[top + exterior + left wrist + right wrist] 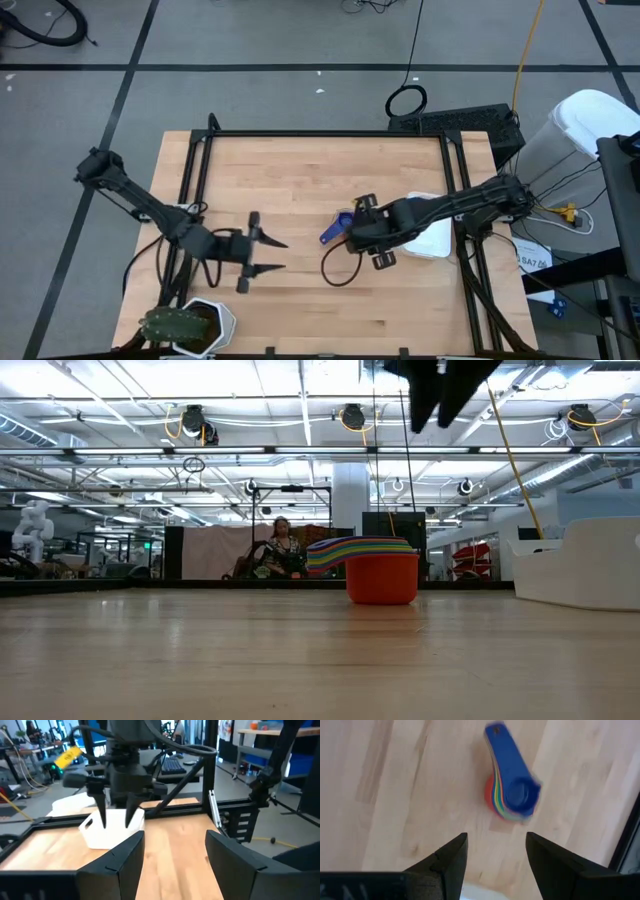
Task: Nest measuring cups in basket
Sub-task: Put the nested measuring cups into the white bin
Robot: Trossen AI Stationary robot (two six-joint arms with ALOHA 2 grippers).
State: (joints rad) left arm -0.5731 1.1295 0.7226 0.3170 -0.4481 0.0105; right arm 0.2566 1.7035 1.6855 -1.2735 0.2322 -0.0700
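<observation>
**Ana:** Cups first — where do they stand?

**Ben:** The measuring cups (pixel 510 790) sit nested in one stack on the bare table (pixel 300 180), red one at the bottom, small blue one on top, handles fanned together. In the low view the stack (pixel 380 575) rests flat on the wood, with nothing touching it.

**Ana:** And the basket?

**Ben:** The basket (pixel 432 240) lies near the table's right edge, partly under the right arm. The stack is just beside it, towards the middle, not inside it.

**Ana:** So nesting looks done, and placing is left?

**Ben:** That's my reading. As far as I can see all the colours are in the stack, though I can't count each one. The whole stack still has to go into the basket.

**Ana:** Claws?

**Ben:** The right gripper (pixel 496 851) hangs above the stack, fingers apart, holding nothing. The left gripper (pixel 268 254) waits over the table's left half, near the plant pot (pixel 205 325), fingers also apart and empty.
</observation>
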